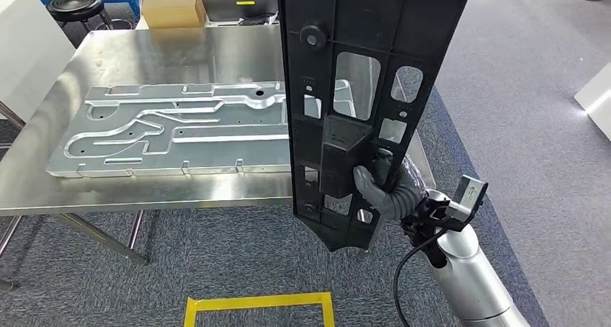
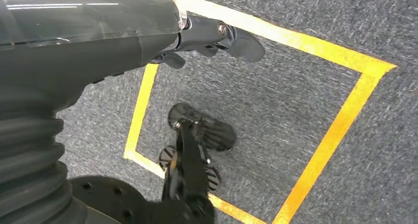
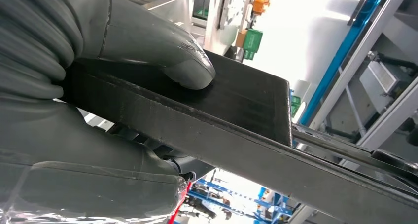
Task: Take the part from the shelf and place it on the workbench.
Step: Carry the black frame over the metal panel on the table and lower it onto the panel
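The right robot hand clamps the black plastic panel low and upright above the bench, beside the metal plate; left robot hand hangs empty, fingers apart.

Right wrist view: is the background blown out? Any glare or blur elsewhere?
Right wrist view: yes, the background behind the black plastic panel is overexposed white, and the right hand is sharp. Head view: soft glare on the steel workbench. Left wrist view: the left hand is slightly soft, with streaky highlights on the arm cover.
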Robot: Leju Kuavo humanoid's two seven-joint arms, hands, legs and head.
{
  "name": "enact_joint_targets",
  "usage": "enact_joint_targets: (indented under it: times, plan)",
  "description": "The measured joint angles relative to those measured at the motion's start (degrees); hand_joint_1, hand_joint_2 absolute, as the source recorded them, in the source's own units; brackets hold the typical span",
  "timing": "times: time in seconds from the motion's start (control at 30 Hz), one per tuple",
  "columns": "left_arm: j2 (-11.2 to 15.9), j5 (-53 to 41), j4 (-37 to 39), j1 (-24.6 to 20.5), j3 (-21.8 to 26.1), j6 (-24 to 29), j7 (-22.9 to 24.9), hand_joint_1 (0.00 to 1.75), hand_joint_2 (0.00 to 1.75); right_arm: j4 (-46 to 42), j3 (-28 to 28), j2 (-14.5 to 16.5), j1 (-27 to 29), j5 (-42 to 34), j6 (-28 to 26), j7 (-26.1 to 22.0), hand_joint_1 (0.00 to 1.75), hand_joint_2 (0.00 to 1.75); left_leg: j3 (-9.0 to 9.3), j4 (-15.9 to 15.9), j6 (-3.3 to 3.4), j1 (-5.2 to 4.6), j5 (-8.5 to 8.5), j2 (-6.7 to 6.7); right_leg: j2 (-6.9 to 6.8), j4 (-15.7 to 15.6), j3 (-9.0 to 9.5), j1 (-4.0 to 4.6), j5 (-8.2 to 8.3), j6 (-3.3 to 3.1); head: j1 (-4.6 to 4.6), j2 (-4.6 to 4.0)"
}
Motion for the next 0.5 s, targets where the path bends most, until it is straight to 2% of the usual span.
enact_joint_targets:
  times: [0.03, 0.1, 0.17, 0.2, 0.27, 0.3, 0.33, 0.37, 0.4, 0.43, 0.5]
  plan:
    - [0.01, 0.0, 0.0, -0.01, 0.11, 0.0, 0.01, 0.0, 1.75, -0.2, 0.0, 0.07, 0.07, 0.15, 0.02, -0.04, 1.75, 1.75, 0.59, -1.3, 0.35, -0.09, 0.19, -0.05, 0.03, 0.09, -0.05, 0.11, -0.05, 0.33, 0.0, 0.0]
    - [0.0, -0.02, 0.0, 0.03, 0.26, 0.0, 0.03, 0.0, 1.75, -0.81, 0.01, 0.27, 0.41, 0.68, 0.07, -0.17, 1.75, 1.75, 0.63, -1.46, 1.16, -0.24, 0.17, -0.1, 0.05, 0.01, -0.04, 0.12, -0.03, 1.02, 0.0, 0.0]
    - [-0.02, -0.04, 0.0, 0.05, 0.3, 0.0, 0.02, 0.0, 1.75, -1.71, -0.01, 0.43, 0.92, 1.1, 0.08, -0.3, 1.75, 1.75, 0.8, -1.8, 1.97, -0.17, 0.4, -0.07, 0.01, 1.14, -0.45, -0.1, -0.91, 1.66, 0.01, 0.0]
    - [-0.03, -0.05, 0.0, 0.04, 0.31, 0.0, 0.01, 0.0, 1.75, -2.17, -0.03, 0.48, 1.12, 1.19, 0.09, -0.34, 1.75, 1.75, 0.89, -1.97, 2.32, -0.09, 0.52, -0.03, 0.0, 3.18, -1.38, -0.16, -2.17, 1.89, 0.01, 0.0]
    - [-0.06, -0.09, 0.0, 0.03, 0.32, 0.0, -0.01, 0.0, 1.75, -2.98, -0.13, 0.59, 1.6, 1.26, 0.17, -0.44, 1.75, 1.75, 0.92, -2.03, 2.74, -0.13, 0.49, 0.03, -0.03, 10.64, -5.05, -0.22, -5.84, 2.16, 0.0, 0.0]
    - [-0.07, -0.11, 0.0, 0.05, 0.33, 0.0, -0.01, 0.0, 1.75, -3.28, -0.21, 0.64, 1.92, 1.29, 0.22, -0.49, 1.75, 1.75, 0.94, -2.01, 2.84, -0.2, 0.43, 0.03, -0.03, 14.31, -6.94, -0.22, -7.14, 2.23, 0.0, 0.0]
    - [-0.09, -0.15, 0.0, 0.08, 0.33, 0.0, -0.01, 0.0, 1.75, -3.51, -0.32, 0.68, 2.26, 1.33, 0.32, -0.53, 1.75, 1.75, 1.0, -1.99, 2.9, -0.26, 0.35, 0.0, -0.04, 16.48, -8.17, -0.22, -7.44, 2.23, 0.0, 0.0]
    - [-0.1, -0.2, 0.0, 0.1, 0.34, 0.0, -0.02, 0.0, 1.75, -3.71, -0.45, 0.69, 2.55, 1.37, 0.42, -0.56, 1.75, 1.75, 1.11, -1.97, 2.91, -0.32, 0.27, -0.03, -0.04, 16.36, -8.29, -0.21, -6.57, 2.14, 0.0, 0.0]
    - [-0.15, -0.27, 0.0, 0.12, 0.34, 0.0, -0.05, 0.0, 1.75, -3.88, -0.61, 0.69, 2.74, 1.39, 0.58, -0.59, 1.75, 1.75, 1.28, -1.95, 2.89, -0.38, 0.16, -0.07, -0.04, 13.95, -7.26, -0.18, -4.76, 1.93, 0.0, 0.0]
    - [-0.21, -0.39, 0.0, 0.13, 0.35, 0.0, -0.1, 0.0, 1.75, -4.07, -0.82, 0.69, 2.85, 1.39, 0.79, -0.66, 1.75, 1.75, 1.5, -1.94, 2.81, -0.45, 0.01, -0.11, -0.07, 9.91, -5.37, -0.09, -2.47, 1.58, 0.0, 0.0]
    - [-0.42, -0.68, 0.0, 0.09, 0.35, -0.02, -0.24, 0.0, 1.75, -4.43, -1.34, 0.72, 2.99, 1.47, 1.1, -0.87, 1.75, 1.75, 1.75, -1.87, 2.45, -0.66, -0.38, -0.12, -0.32, 2.62, -1.88, 0.28, 0.19, 0.8, 0.0, 0.0]
